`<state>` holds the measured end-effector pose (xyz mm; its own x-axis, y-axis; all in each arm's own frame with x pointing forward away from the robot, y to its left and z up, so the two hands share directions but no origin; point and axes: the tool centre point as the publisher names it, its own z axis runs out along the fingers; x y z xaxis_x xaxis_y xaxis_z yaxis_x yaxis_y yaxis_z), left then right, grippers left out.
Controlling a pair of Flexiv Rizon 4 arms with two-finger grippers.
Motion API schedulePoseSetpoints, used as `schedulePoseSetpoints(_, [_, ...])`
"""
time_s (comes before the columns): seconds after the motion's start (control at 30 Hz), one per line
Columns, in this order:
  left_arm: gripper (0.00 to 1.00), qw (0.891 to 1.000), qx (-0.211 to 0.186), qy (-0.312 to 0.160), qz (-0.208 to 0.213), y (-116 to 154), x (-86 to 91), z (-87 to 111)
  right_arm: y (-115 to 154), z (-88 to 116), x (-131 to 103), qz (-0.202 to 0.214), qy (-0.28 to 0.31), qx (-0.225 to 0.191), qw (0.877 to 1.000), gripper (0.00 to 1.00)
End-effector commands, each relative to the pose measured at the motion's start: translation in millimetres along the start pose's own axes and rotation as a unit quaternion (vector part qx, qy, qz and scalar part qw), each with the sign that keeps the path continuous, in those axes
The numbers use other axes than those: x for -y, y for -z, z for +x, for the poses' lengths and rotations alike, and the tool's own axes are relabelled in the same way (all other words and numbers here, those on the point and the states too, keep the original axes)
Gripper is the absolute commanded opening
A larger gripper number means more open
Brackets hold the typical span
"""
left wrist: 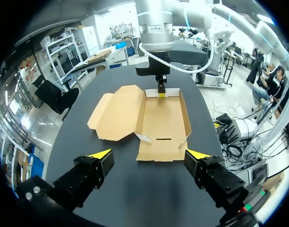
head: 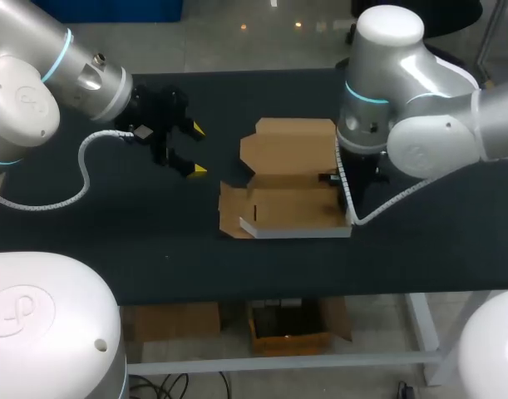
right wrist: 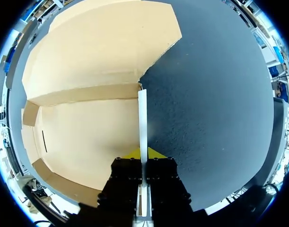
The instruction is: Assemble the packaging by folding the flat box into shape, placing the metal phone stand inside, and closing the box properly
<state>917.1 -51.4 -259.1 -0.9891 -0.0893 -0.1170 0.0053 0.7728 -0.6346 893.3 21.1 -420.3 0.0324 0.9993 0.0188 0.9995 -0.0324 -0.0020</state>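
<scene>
The brown cardboard box (head: 287, 204) lies open in the middle of the table, its lid (head: 291, 145) spread flat behind the tray. My right gripper (right wrist: 143, 153) is shut on the tray's thin side wall (right wrist: 143, 113), which stands upright between its yellow tips. In the left wrist view the right gripper (left wrist: 161, 92) pinches the box's (left wrist: 161, 125) far wall. My left gripper (head: 195, 150) hovers open to the left of the box, clear of it. Its fingers (left wrist: 99, 155) stand wide apart with nothing between them. No metal phone stand is in view.
The black table (head: 112, 241) has bare surface in front of and to the left of the box. A side flap (head: 230, 208) of the box sticks out toward my left gripper.
</scene>
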Motion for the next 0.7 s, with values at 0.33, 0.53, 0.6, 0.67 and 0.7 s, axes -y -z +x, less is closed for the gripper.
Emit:
schedulePoseSetpoints(0.33, [1.0,1.0,-0.001,0.0,-0.003,0.5,0.8,-0.1,-0.3,3.2,-4.1,0.004,-0.005,0.02,1.0,0.0])
schedulePoseSetpoints(0.53, [1.0,1.0,-0.001,0.0,-0.003,0.5,0.8,-0.1,-1.1,3.2,-3.9,0.003,-0.007,0.019,1.0,0.0])
schedulePoseSetpoints(0.6, [1.0,1.0,-0.001,0.0,-0.003,0.5,0.8,-0.1,-1.1,3.2,-3.9,0.003,-0.007,0.019,1.0,0.0])
schedulePoseSetpoints(0.67, [1.0,1.0,-0.001,0.0,-0.003,0.5,0.8,-0.1,-1.1,3.2,-3.9,0.003,-0.007,0.019,1.0,0.0])
schedulePoseSetpoints(0.7, [1.0,1.0,-0.001,0.0,-0.003,0.5,0.8,-0.1,-1.1,3.2,-3.9,0.003,-0.007,0.019,1.0,0.0])
